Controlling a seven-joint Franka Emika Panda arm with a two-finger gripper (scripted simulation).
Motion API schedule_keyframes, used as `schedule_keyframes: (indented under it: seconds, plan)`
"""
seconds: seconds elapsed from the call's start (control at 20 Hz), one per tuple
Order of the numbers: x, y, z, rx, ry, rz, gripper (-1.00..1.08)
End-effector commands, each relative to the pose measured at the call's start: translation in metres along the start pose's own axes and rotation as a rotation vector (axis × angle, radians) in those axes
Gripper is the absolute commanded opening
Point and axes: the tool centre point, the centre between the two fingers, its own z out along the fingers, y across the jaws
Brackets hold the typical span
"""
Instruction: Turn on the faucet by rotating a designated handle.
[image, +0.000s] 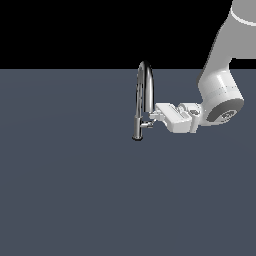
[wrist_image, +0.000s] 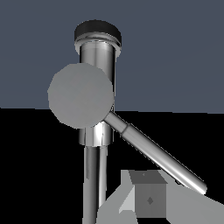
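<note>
Handle sits mid-frame in the exterior view, poking sideways off the faucet stem toward the gripper, which reaches in level from the right; whether its fingers clamp it, I can't tell.

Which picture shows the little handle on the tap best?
The wrist view: the handle fills it, a chrome rod slanting from the faucet stem. In the exterior view it is a tiny stub by the gripper.
</note>
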Motion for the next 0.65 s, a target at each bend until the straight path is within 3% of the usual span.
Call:
schedule_keyframes:
  seconds: [0.0,0.1,0.6]
  plan:
    - [0.013,0.015,-0.008,0.009,0.002,0.021,-1.00]
    - [0.002,0.005,0.000,-0.002,-0.002,0.000,-1.00]
    - [0.064,0.031,-0.008,0.009,0.002,0.021,-1.00]
